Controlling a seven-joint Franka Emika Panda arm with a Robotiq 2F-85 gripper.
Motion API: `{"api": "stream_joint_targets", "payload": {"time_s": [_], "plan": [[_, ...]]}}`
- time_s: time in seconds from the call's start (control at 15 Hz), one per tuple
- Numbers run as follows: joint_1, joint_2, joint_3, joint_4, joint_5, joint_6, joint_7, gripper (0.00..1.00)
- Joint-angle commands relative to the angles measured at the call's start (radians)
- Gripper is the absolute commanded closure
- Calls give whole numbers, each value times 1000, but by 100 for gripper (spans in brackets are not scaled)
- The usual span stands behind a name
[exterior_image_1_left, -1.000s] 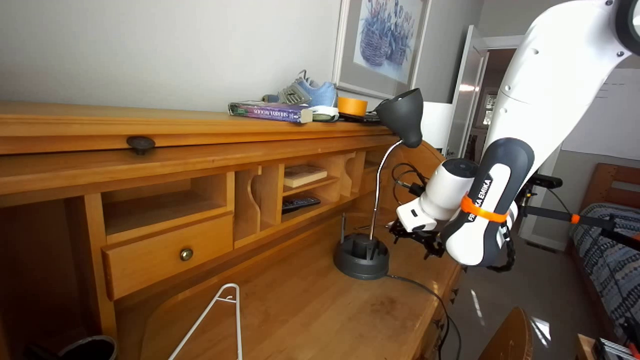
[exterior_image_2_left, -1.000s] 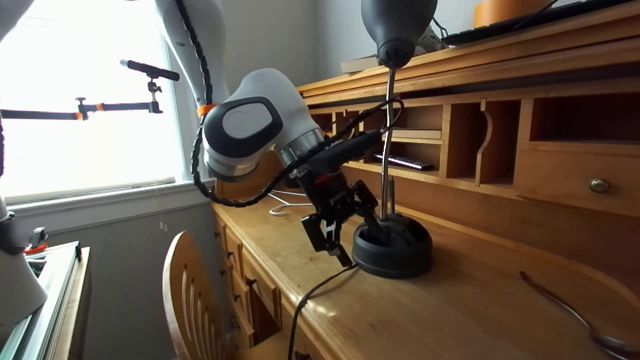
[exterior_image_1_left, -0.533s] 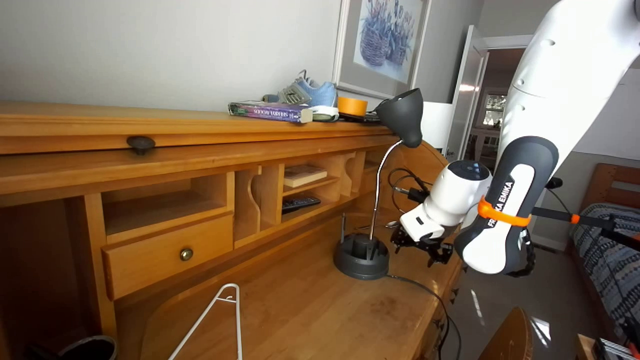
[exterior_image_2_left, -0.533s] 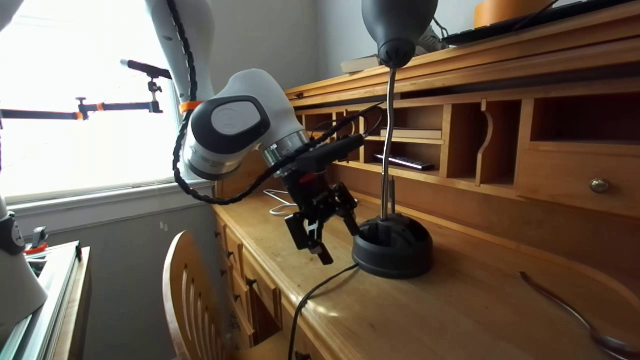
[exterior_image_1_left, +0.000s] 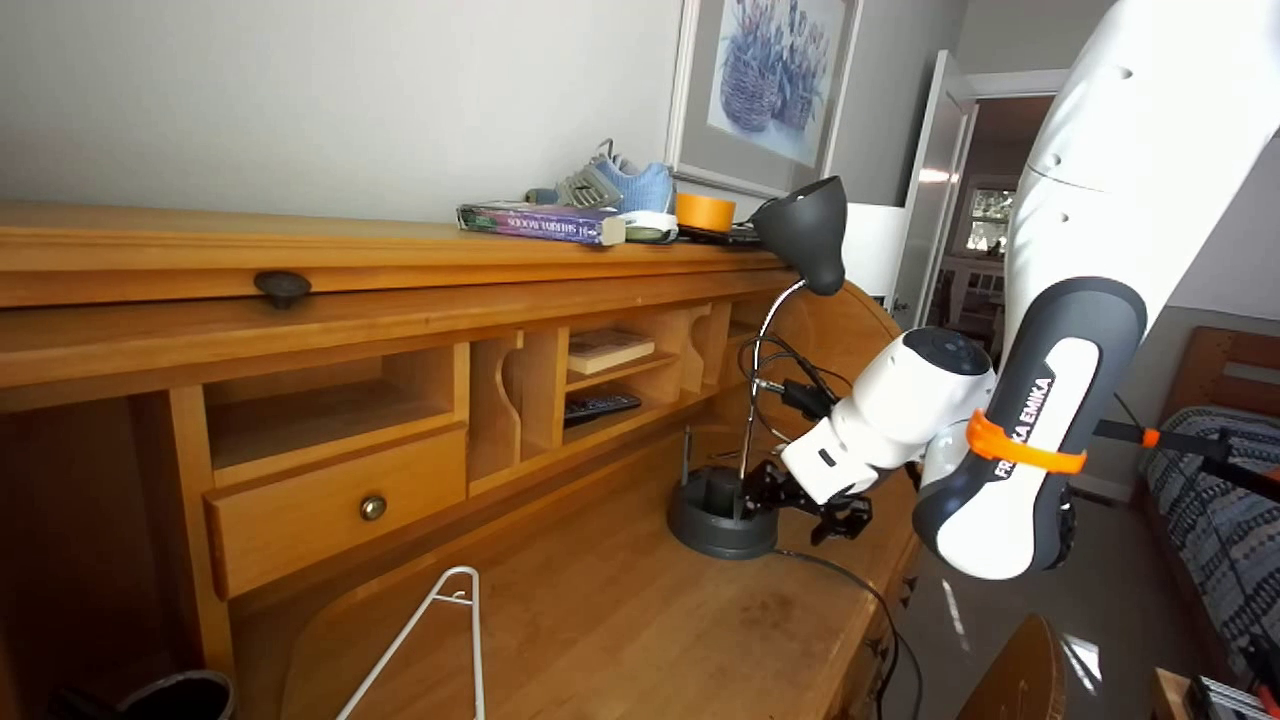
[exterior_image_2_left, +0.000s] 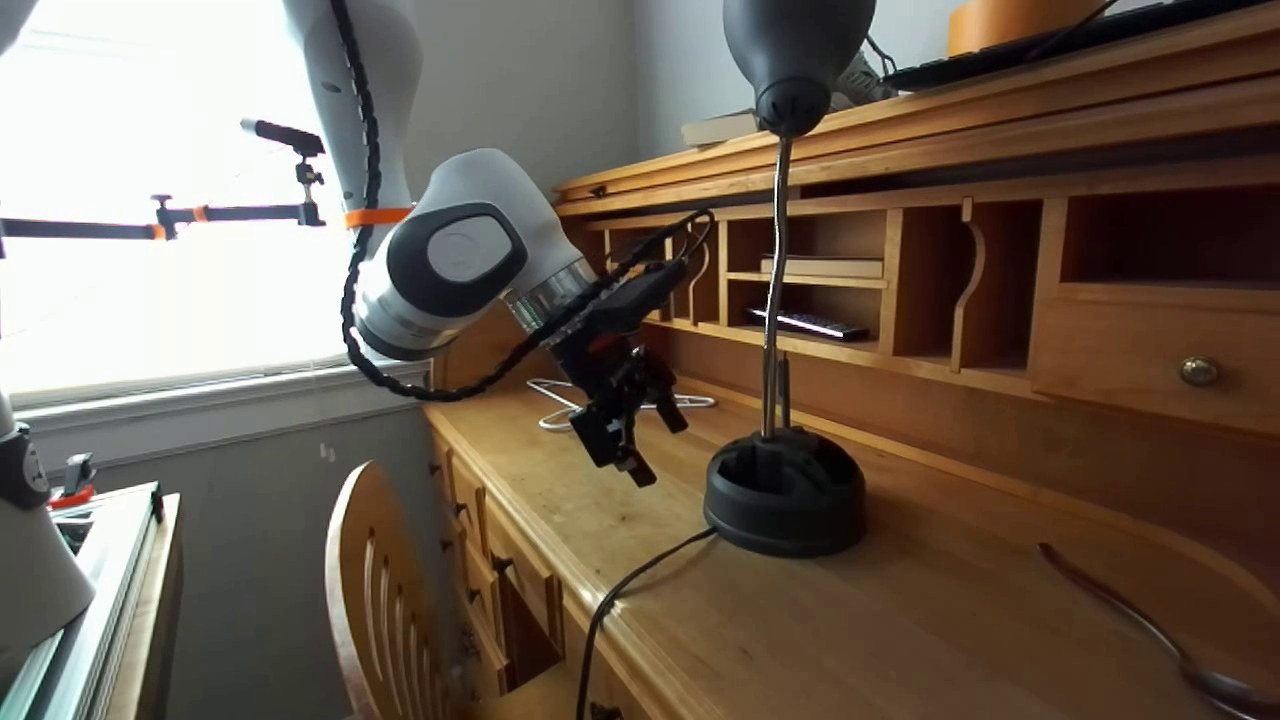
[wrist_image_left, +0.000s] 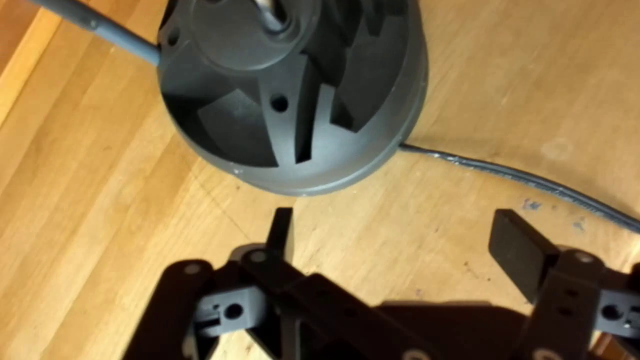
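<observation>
My gripper (wrist_image_left: 393, 216) is open and empty above the desk top, beside the black base (wrist_image_left: 320, 175) of a desk lamp. In the wrist view its two fingers stand wide apart with bare wood between them. In an exterior view the gripper (exterior_image_2_left: 660, 450) hangs tilted, left of the lamp base (exterior_image_2_left: 790, 515) and apart from it. In an exterior view the gripper (exterior_image_1_left: 800, 508) overlaps the right side of the base (exterior_image_1_left: 720, 540). The base has several compartments. A grey stick (wrist_image_left: 117, 39) stands in it. The lamp's neck (exterior_image_2_left: 772, 330) rises to a dark shade (exterior_image_1_left: 805, 235).
A white hanger (exterior_image_1_left: 474, 630) lies on the desk. The lamp cord (exterior_image_2_left: 650, 568) runs over the front edge. A spoon-like utensil (exterior_image_2_left: 1120, 605) lies at one end. Cubbies hold a book (exterior_image_1_left: 605, 352) and a remote (exterior_image_1_left: 600, 405). A wooden chair (exterior_image_2_left: 375, 580) stands in front.
My gripper has drawn back from over the lamp base, turned, and shifted toward the window side with the hanger. It stays open. The lamp and the other things have not moved.
</observation>
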Motion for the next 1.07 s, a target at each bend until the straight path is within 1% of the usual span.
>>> {"api": "stream_joint_targets", "payload": {"time_s": [0.0,0.2,0.47,0.73,1.0], "plan": [[-105,-15,109,23,-25,36,-48,0],[-187,-4,194,63,-23,51,-76,0],[-278,14,263,120,-8,34,-108,0],[-339,39,294,177,-1,9,-115,0],[-398,60,334,234,-28,-88,-106,0]]}}
